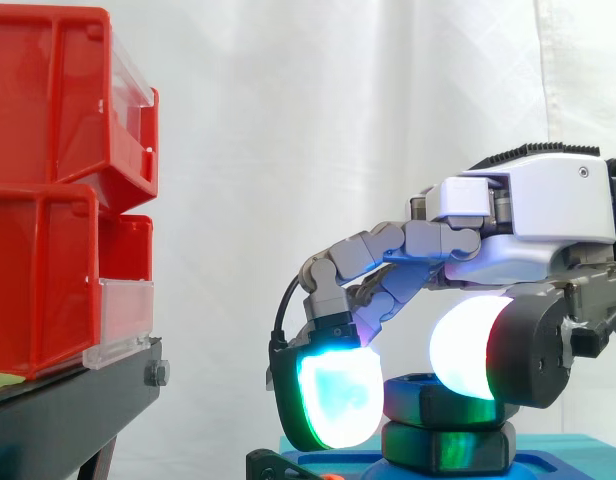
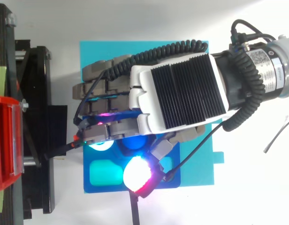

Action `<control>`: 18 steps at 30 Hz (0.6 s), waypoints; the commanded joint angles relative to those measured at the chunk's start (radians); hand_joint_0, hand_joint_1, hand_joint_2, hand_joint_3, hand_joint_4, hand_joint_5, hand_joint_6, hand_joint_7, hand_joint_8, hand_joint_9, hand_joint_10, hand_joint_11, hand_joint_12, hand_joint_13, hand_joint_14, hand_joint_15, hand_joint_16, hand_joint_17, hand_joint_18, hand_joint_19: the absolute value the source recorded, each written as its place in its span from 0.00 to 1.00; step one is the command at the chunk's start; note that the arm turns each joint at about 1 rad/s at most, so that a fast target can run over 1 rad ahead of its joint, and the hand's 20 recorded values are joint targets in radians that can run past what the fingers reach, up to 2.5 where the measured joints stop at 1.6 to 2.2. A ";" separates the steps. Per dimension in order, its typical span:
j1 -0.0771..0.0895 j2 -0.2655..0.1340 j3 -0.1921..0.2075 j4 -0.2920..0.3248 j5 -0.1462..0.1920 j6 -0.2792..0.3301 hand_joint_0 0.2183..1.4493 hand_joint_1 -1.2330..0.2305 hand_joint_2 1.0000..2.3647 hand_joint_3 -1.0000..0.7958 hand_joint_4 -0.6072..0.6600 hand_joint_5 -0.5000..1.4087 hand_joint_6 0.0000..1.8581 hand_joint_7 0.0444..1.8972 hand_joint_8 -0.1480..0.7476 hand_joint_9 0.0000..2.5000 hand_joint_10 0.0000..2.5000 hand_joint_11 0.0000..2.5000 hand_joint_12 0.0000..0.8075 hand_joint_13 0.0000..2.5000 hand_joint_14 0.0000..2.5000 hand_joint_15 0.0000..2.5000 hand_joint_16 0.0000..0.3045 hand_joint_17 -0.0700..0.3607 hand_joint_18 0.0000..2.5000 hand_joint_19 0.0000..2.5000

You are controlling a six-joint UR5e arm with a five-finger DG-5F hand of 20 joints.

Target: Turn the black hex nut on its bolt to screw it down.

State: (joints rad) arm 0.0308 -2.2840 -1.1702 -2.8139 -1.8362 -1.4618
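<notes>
From the side, we are looking across at a white curtain (image 1: 288, 120). At the left, red bins (image 1: 48, 200) are sitting stacked on a black stand (image 1: 58, 410), their contents hidden. The hand (image 1: 528, 220) is curling its glowing pads around the black hex nut (image 1: 420, 398), clamping it low at centre. From above, we are seeing a white table (image 2: 247, 197) carrying a cyan mat (image 2: 196, 164) and a blue plate (image 2: 86, 173) beneath the hand.

2 stacked red bins (image 1: 50, 250) on blk stand (image 1: 58, 410), white curtain (image 1: 338, 120), teal sheet (image 2: 198, 171)
</notes>
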 commanded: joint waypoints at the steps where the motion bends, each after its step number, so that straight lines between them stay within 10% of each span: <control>1: -0.003 0.000 0.000 0.001 -0.003 0.000 0.16 0.62 0.00 0.28 0.60 0.24 0.27 0.69 0.44 0.29 0.00 0.03 0.41 0.23 0.00 0.08 0.19 0.46 0.19 0.12; 18: -0.018 0.000 0.000 -0.001 -0.023 -0.002 0.14 0.56 0.00 0.28 0.62 0.22 0.28 0.65 0.45 0.29 0.00 0.04 0.43 0.23 0.00 0.08 0.20 0.48 0.19 0.11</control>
State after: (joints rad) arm 0.0144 -2.2841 -1.1704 -2.8149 -1.8571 -1.4633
